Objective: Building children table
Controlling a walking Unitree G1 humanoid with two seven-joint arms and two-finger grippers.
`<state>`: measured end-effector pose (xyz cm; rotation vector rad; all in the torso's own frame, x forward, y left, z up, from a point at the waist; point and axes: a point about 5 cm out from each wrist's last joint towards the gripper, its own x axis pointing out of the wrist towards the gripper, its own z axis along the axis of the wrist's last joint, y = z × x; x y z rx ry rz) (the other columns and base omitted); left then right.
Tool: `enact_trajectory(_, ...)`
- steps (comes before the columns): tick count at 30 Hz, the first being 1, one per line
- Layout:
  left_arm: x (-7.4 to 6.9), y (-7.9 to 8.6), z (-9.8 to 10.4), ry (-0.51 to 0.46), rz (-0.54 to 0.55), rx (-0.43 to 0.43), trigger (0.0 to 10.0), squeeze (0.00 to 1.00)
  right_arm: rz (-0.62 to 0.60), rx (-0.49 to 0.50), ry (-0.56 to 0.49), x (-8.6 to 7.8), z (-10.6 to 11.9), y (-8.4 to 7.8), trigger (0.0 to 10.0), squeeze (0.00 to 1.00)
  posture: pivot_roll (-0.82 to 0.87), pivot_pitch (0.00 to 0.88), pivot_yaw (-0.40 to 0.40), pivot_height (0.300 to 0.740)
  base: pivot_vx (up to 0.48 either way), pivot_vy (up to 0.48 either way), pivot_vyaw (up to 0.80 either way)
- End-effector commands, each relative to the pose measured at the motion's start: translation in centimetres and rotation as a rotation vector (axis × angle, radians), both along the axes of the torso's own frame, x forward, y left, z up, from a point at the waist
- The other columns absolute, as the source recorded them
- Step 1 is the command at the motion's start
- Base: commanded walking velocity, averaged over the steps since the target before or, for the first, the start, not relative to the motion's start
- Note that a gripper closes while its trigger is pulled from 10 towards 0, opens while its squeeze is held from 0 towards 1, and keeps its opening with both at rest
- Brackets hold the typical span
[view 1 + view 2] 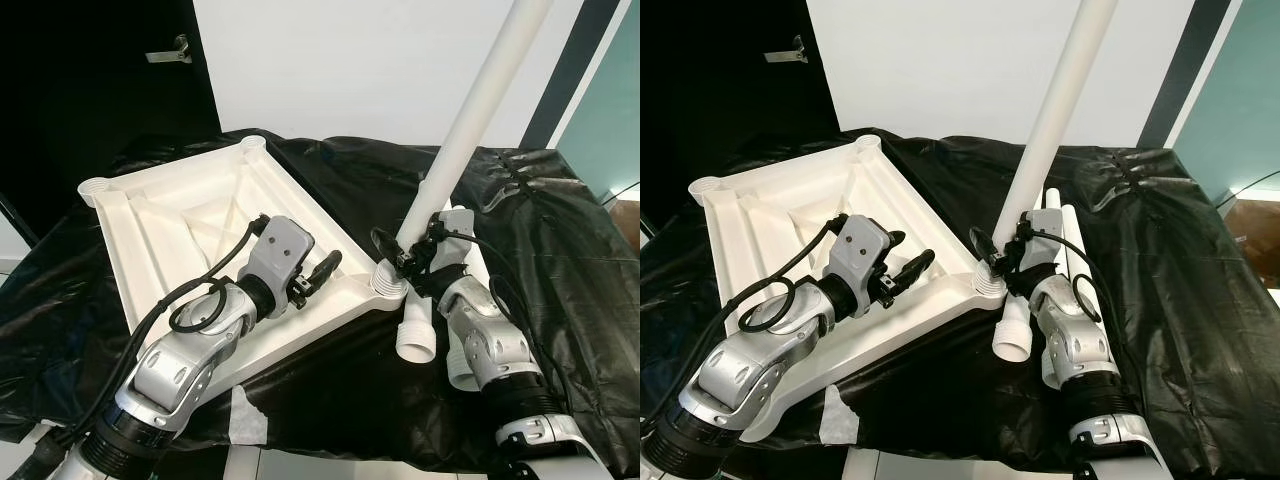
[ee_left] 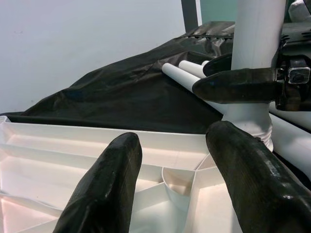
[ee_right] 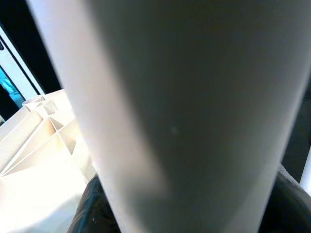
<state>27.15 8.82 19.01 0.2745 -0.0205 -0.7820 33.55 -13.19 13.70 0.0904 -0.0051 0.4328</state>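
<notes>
The white tabletop [image 1: 190, 215] lies upside down on the black-covered surface [image 1: 560, 250], ribs up, left of centre. At about three o'clock from its middle, the right gripper [image 1: 405, 262] is clamped around an upright white leg [image 1: 470, 130], its foot at the near corner socket [image 1: 385, 285]; I judge this the first leg, still being seated. Spare legs [image 1: 420, 335] lie just beside that corner, and the socket at ten o'clock [image 1: 97, 186] is empty, so most of the assembly remains. The left gripper [image 1: 315, 272] rests over the tabletop's rim with fingers [image 2: 104, 184] spread, holding nothing. The left wrist view shows the leg's flared foot at the socket; the right wrist view gives a blurred close-up of the leg's shaft.
</notes>
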Motion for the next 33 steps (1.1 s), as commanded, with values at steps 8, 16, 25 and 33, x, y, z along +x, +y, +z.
enact_trajectory(8, -0.9, -0.7, 0.2, 0.016, -0.169, 0.013, 10.0, 0.00, -0.073, 0.100, 0.250, -0.7, -3.9, -1.1, 10.0, 0.00, 0.02, 0.000, -0.023, 0.740, 0.000, 0.000, 0.00)
enact_trajectory(16, -0.8, -0.7, 0.3, 0.013, -0.170, 0.009, 10.0, 0.00, 0.044, -0.229, 0.131, -1.6, -4.5, -0.2, 10.0, 0.00, 0.02, 0.000, -0.023, 0.740, 0.000, 0.000, 0.00)
enact_trajectory(25, -0.8, -0.7, 0.4, 0.010, -0.163, 0.004, 10.0, 0.00, 0.103, -0.296, 0.139, -2.7, -6.0, 0.0, 10.0, 0.00, 0.02, 0.000, -0.018, 0.740, 0.000, 0.000, 0.00)
enact_trajectory(33, -0.8, -0.5, 0.5, 0.010, -0.160, 0.003, 10.0, 0.00, 0.121, -0.191, 0.024, -3.8, -6.0, -0.2, 10.0, 0.00, 0.02, 0.002, -0.008, 0.740, 0.000, 0.000, 0.00)
